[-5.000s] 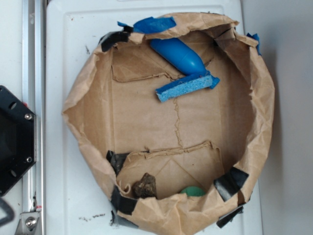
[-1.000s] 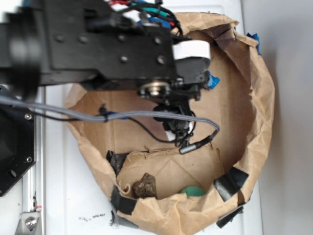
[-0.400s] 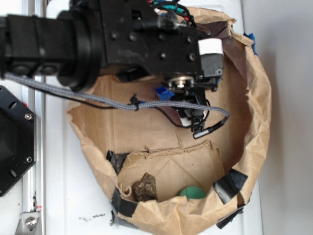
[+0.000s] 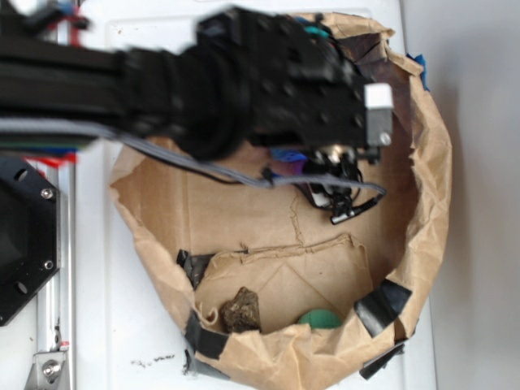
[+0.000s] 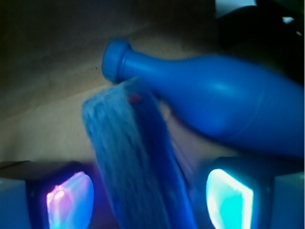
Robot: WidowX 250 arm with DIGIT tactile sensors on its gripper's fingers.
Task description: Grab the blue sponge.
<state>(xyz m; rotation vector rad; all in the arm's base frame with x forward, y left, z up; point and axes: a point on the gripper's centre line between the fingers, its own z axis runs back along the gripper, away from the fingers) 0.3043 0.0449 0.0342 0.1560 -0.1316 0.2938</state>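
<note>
In the wrist view the blue sponge [image 5: 133, 157] stands on edge between my two lit fingertips [image 5: 70, 200], with a gap on each side. My gripper [image 5: 150, 200] is open around it. The glossy blue bowling-pin-shaped object [image 5: 224, 105] lies just behind the sponge, touching its far end. In the exterior view my arm and gripper [image 4: 329, 162] hang over the upper middle of the brown paper basin [image 4: 431, 187] and hide nearly all of the sponge; only a small blue patch [image 4: 288, 154] shows under the arm.
A brown lump [image 4: 240, 309] and a green object [image 4: 318, 318] lie in the basin's near compartment. Black tape [image 4: 382, 302] patches the rim. The basin's crumpled paper walls rise all round. A black base [image 4: 24, 236] sits at the left.
My arm has moved to the right and toward the basin's far side, over the sponge, and now covers the sponge and the glossy blue object.
</note>
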